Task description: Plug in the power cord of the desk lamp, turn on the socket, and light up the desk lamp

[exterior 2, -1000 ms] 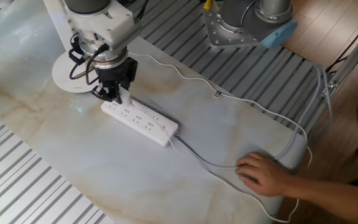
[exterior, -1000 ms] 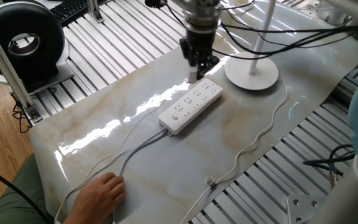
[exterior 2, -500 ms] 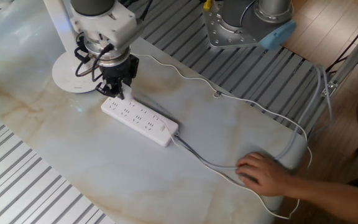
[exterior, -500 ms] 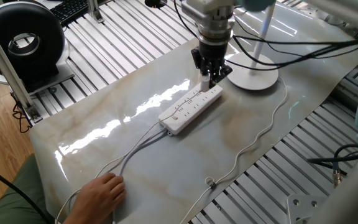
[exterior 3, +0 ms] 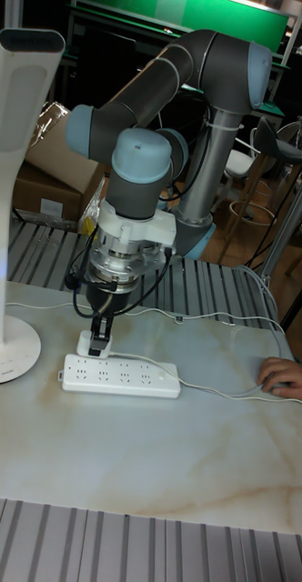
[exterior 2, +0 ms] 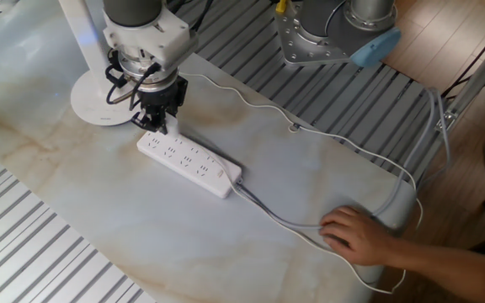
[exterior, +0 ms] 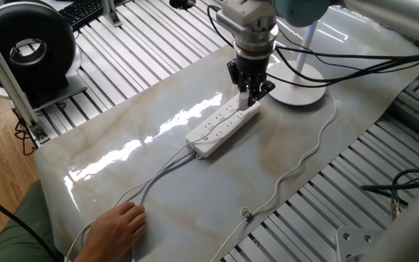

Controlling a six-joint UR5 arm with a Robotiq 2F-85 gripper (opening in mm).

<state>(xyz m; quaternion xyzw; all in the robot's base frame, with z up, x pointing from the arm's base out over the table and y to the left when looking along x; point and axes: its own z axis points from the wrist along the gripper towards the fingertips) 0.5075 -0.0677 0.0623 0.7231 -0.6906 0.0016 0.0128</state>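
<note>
Pincer: the black two-finger pincer [exterior: 249, 93] is pointing straight down, its fingers clamped on the small white boxy plug [exterior 3: 84, 342], at the lamp-side end of the strip.
Plug: it is sitting at, perhaps touching, the end of the long white rectangular socket strip [exterior: 223, 126]; whether its pins are entering any holes cannot be told.
Change: over the last second the pincer has been shifting along the strip toward the lamp and settling lower; judged from that, the arm is lining up the plug, and the plugging step is underway, not finished.
Cord: the thin white power cord [exterior: 305, 159] is trailing loosely over the marbled tabletop [exterior: 122, 167] toward its edge.
Lamp: the white desk lamp with flat round disc base [exterior: 297, 85] is standing just beyond the strip.
Switch: it is waiting untouched at the strip's far end, I judge.
Hand: a person's bare hand [exterior 2: 356, 236] is resting on the grey cable [exterior 2: 280, 219], well apart from the pincer.
Count: one pincer, one strip, one lamp, one plug, one hand.
</note>
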